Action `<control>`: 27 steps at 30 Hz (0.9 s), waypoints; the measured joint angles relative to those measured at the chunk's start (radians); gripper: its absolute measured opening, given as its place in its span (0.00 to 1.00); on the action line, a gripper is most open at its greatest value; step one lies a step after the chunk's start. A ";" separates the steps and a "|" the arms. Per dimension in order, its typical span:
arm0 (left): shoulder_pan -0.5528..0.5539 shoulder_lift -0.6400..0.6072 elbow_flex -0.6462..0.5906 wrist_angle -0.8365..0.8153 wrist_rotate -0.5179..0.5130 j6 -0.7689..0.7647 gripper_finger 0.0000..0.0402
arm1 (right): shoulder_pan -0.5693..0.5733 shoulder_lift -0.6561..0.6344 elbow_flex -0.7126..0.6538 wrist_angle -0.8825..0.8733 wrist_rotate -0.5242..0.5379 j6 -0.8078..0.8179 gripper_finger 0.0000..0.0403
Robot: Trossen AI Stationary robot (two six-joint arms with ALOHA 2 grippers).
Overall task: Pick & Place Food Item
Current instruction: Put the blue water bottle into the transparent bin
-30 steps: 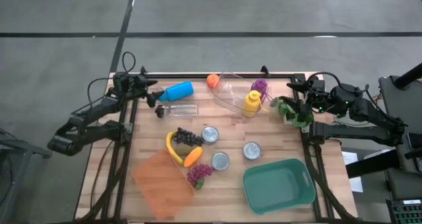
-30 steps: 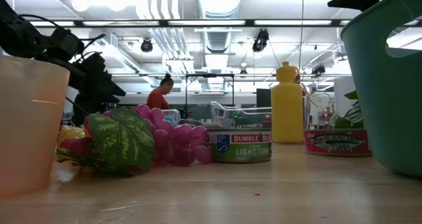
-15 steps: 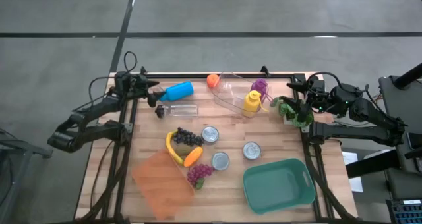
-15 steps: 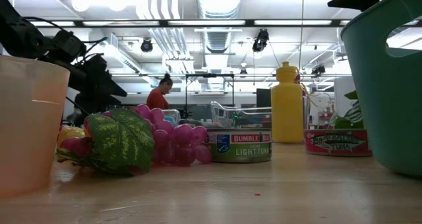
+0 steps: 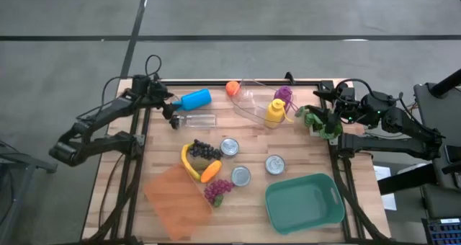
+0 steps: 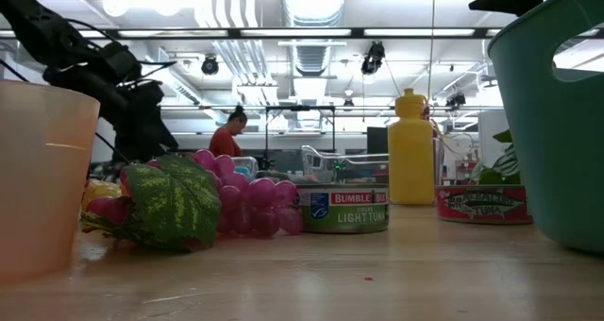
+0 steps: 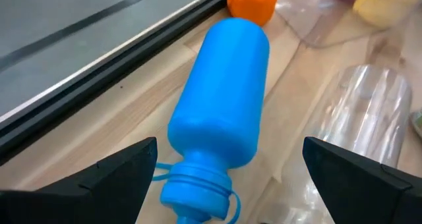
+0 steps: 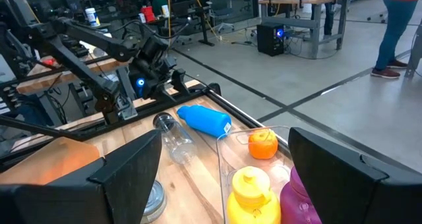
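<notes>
My left gripper [image 5: 170, 108] is open at the table's far left. Its fingers stand on either side of the cap end of a blue bottle [image 7: 224, 85] lying on its side, touching nothing [image 7: 231, 146]. An orange [image 5: 232, 88] sits beyond the bottle by the far edge. A banana [image 5: 189, 162], dark grapes [image 5: 206, 150], a carrot [image 5: 211, 171] and red grapes [image 5: 217, 191] lie mid-table. My right gripper [image 5: 317, 108] waits open at the right edge [image 8: 225, 137], beside a leafy green [image 5: 322, 125].
A clear bottle [image 5: 194, 120] lies near the blue one. A clear container [image 5: 252, 101], a yellow bottle [image 5: 275, 113] and a purple bottle [image 5: 284, 94] stand at the far side. Three cans [image 5: 240, 176], an orange bin [image 5: 176, 198] and a teal bin [image 5: 302, 200] fill the near half.
My left arm has moved only slightly, its gripper turning and sinking a little at the blue bottle's cap end, still open. The objects on the table have stayed where they were.
</notes>
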 joint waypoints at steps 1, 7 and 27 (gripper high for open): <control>-0.007 0.000 -0.001 0.000 -0.013 0.002 0.95 | 0.000 0.000 0.000 0.000 0.000 0.000 0.82; -0.051 0.023 0.000 0.016 -0.097 0.037 0.95 | 0.000 0.000 0.000 0.000 0.000 0.000 0.82; -0.072 0.230 0.094 0.034 -0.132 0.127 0.76 | 0.000 0.000 0.000 0.000 0.000 0.000 0.82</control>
